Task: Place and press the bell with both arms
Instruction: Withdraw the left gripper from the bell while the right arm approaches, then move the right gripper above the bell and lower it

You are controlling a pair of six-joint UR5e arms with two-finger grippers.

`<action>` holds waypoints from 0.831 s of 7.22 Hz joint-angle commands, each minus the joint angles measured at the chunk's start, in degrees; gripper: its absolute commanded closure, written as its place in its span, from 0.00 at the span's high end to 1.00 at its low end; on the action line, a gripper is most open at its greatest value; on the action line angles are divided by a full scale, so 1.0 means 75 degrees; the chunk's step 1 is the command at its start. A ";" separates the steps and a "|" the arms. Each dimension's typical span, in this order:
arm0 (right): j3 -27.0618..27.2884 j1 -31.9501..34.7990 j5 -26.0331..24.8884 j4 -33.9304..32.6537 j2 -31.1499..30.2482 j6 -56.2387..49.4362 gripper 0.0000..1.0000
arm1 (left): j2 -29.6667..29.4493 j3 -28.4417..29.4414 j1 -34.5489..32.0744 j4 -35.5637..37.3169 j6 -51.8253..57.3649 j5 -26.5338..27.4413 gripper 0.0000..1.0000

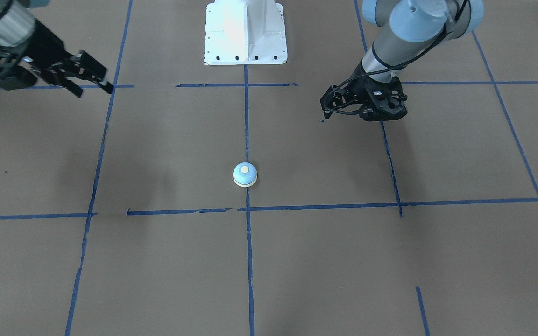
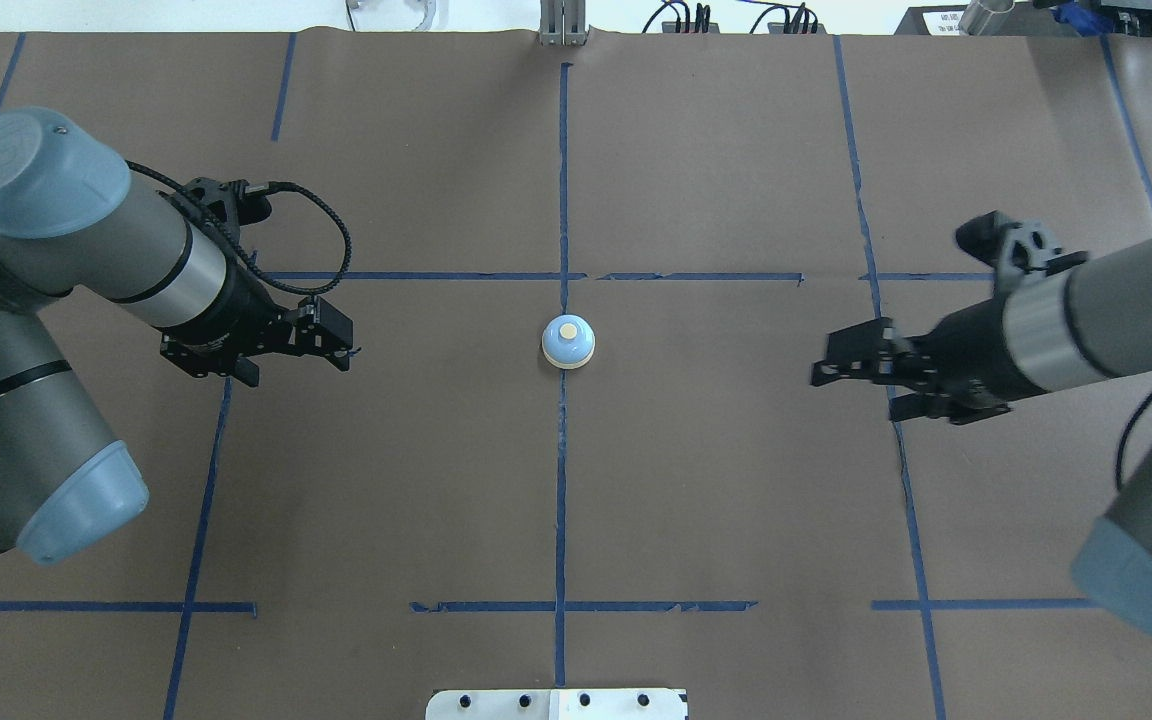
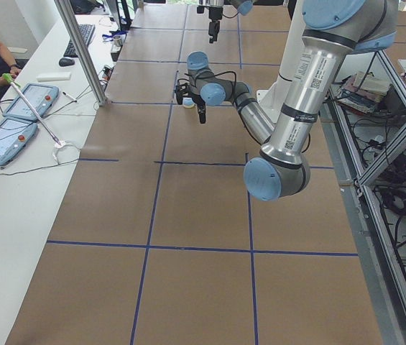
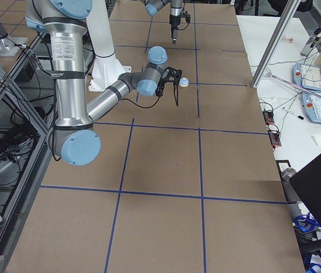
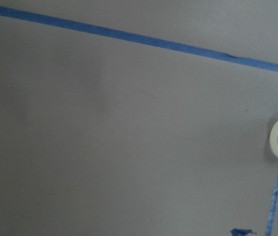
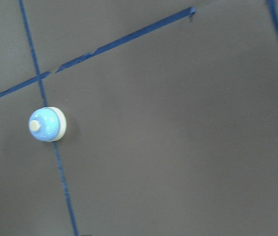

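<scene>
The bell [image 2: 567, 342] stands upright btwn my claws, so my spread rt claw [image 2: 856, 390] must drop straight onto its button [image 2: 568, 330] w/o skidding it; lt claw [image 2: 324, 340]: spread too.

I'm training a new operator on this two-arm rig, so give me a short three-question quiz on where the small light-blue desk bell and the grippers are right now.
1. True or false: the small light-blue dome-shaped desk bell lies tipped on its side.
2. Multiple choice: the bell stands A) on a blue tape line on the brown paper-covered table; B) inside a gripper; C) on a white plate.
3. Fill in: the bell sits ___ the left arm's black gripper and the right arm's black gripper, touching neither.
Key: 1 false, it stands upright with its cream button on top; 2 A; 3 between.
</scene>
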 commanded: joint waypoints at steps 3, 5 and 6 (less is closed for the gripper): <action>-0.1475 -0.1919 -0.2699 -0.2804 0.3842 0.1113 0.95 | 0.0662 -0.0522 -0.0153 0.0000 0.0251 0.0000 1.00; -0.3149 -0.1956 -0.2787 -0.2781 0.4790 0.0894 0.08 | 0.2205 -0.1656 -0.0351 0.0023 0.1257 0.0000 1.00; -0.3446 -0.1921 -0.2729 -0.2781 0.4841 0.0348 0.00 | 0.2397 -0.1893 -0.0352 0.0035 0.1260 0.0000 1.00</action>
